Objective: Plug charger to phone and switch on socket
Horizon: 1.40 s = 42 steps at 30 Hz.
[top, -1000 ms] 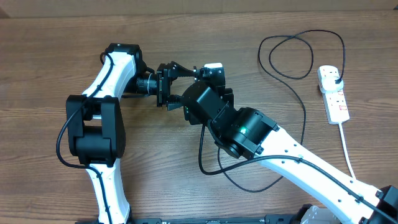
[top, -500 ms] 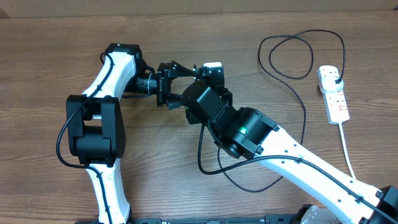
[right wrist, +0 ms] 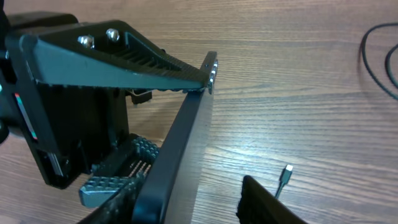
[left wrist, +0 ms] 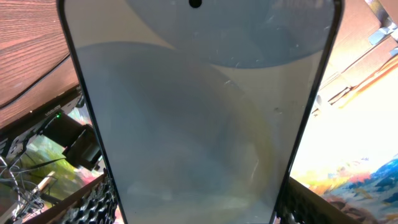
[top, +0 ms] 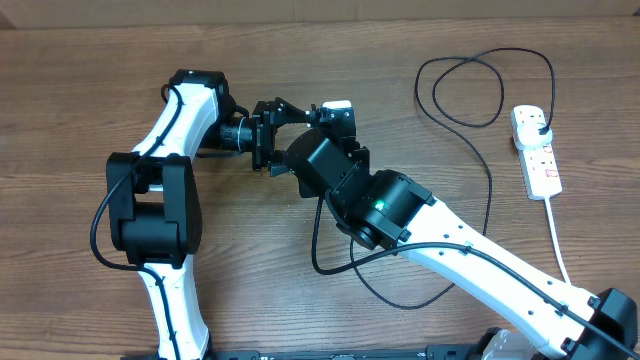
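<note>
**Phone held on edge, connector tip close by**

The left gripper point(right wrist: 152, 124) clenches the phone point(right wrist: 181, 138) between ribbed pads, at upper centre of the overhead view; the slim dark-edged slab stands tilted above the wood-grain table point(top: 80, 60), its pale glass filling the left wrist view. The right gripper point(top: 335, 118) is next to it. I cannot tell whether its jaws grip anything, though the small metal tip point(right wrist: 285, 173) sits just above one of its fingers at lower right. The charger point(top: 490, 175), a thin limp black cable, loops to the white socket point(top: 537, 150) at the right edge, where its plug looks seated. Done well, the tip should line up square with the phone's port, which is hidden here, and go in straight with a light push against the left grip.
</note>
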### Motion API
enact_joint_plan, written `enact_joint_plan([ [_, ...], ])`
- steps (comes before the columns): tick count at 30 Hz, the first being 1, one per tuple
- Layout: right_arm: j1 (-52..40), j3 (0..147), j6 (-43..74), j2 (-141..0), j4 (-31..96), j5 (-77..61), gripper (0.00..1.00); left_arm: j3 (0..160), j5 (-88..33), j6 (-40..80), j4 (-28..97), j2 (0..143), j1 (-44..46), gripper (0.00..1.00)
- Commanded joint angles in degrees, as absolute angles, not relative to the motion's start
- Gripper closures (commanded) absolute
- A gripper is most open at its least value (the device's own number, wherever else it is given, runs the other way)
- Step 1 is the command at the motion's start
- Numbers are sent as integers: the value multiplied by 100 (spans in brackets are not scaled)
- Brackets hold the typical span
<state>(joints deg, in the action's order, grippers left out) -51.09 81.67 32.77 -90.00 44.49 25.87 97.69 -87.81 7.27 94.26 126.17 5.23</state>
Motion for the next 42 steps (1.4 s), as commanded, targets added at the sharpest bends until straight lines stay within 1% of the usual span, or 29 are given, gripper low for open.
enact_joint_plan([
  [1, -5116, 8298, 3284, -8986, 4394, 2545, 60, 9911, -8941, 617, 9417, 12621, 491, 43],
  [10, -5116, 8296, 3328, -8986, 4348, 2222, 69, 9911, -8943, 620, 9419, 12621, 491, 44],
  [22, -5116, 8296, 3326, -8986, 4355, 2244, 79, 9911, -8945, 620, 9421, 12621, 491, 44],
  [30, -5116, 8296, 3330, -8986, 4357, 2244, 88, 9911, -8962, 620, 9421, 12621, 491, 43],
  [33, -5116, 8296, 3527, -8986, 4375, 2244, 92, 9911, -8965, 620, 9421, 12621, 491, 43],
  [37, -5116, 8296, 3610, -8986, 4375, 2244, 94, 9911, -8962, 617, 9421, 12621, 491, 43],
  [39, -5116, 8296, 3680, -8986, 4375, 2246, 95, 9911, -8965, 617, 9421, 12621, 491, 41],
  [42, -5116, 8298, 4084, -8986, 4355, 2246, 96, 9911, -8971, 620, 9421, 12621, 489, 39],
])
